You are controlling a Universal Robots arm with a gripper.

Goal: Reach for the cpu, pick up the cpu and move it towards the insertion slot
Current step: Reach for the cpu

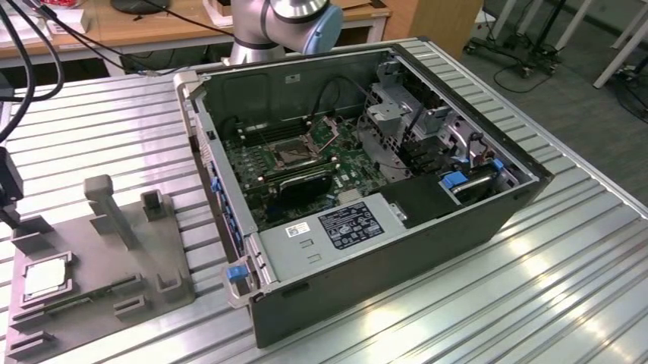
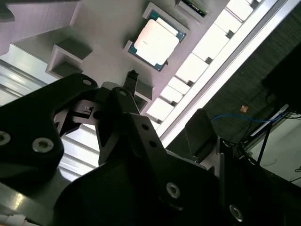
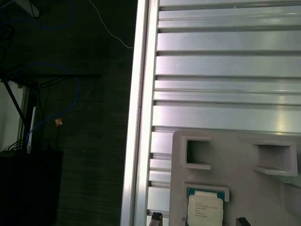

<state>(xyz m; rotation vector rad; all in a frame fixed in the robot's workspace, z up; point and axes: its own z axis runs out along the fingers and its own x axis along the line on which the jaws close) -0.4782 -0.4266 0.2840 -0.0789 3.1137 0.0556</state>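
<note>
- One black gripper [image 3: 199, 220] hovers over the cpu, fingers [image 3: 156, 218] apart.
- One silvery square cpu [image 3: 204, 209] sits in one grey plastic fixture plate [image 1: 93, 264] by the slatted metal desk's [image 1: 567, 303] edge.
- One metal-framed square insertion slot [image 1: 291, 154] lies inside one open black computer case [image 1: 405, 265], well apart.

One cpu [image 1: 45, 279], one insertion slot [image 1: 294, 154], one fixture plate [image 1: 96, 262], one case [image 1: 476, 227].

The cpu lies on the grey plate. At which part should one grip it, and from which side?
Probably by two opposite edges, coming straight down from above. The cpu lies flat, face up, in a shallow seat of the grey plate, whose raised corners block any sideways approach.
</note>
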